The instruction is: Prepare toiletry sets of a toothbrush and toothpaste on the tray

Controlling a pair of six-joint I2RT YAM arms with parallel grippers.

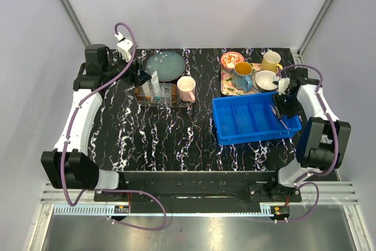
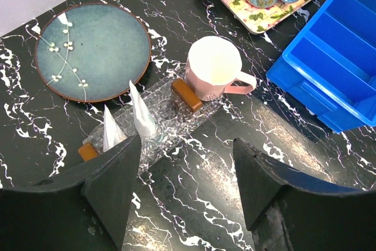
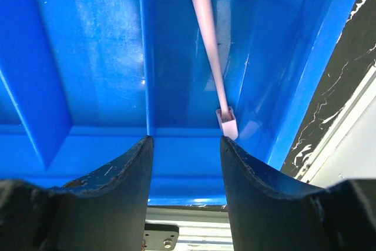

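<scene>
The clear tray (image 2: 170,116) with brown ends lies beside the pink mug (image 2: 214,69). Two white toothpaste tubes (image 2: 142,113) stand upright in its rack, crimped ends up, caps down. My left gripper (image 2: 185,186) is open and empty, hovering high above the tray's left end. The pale-pink toothbrush (image 3: 208,39) lies along the right compartment of the blue bin (image 3: 88,45), its end against the near wall. My right gripper (image 3: 185,163) is open and empty above that compartment, with the toothbrush's end just ahead of its right finger. In the top view my left gripper (image 1: 141,79) is at the tray's left end and my right gripper (image 1: 281,105) is over the bin's right end.
A teal plate (image 1: 164,64) lies behind the clear tray. A patterned square tray (image 1: 226,86) with mugs and a bowl stands behind the blue bin (image 1: 252,117). The table's right edge runs close beside the bin.
</scene>
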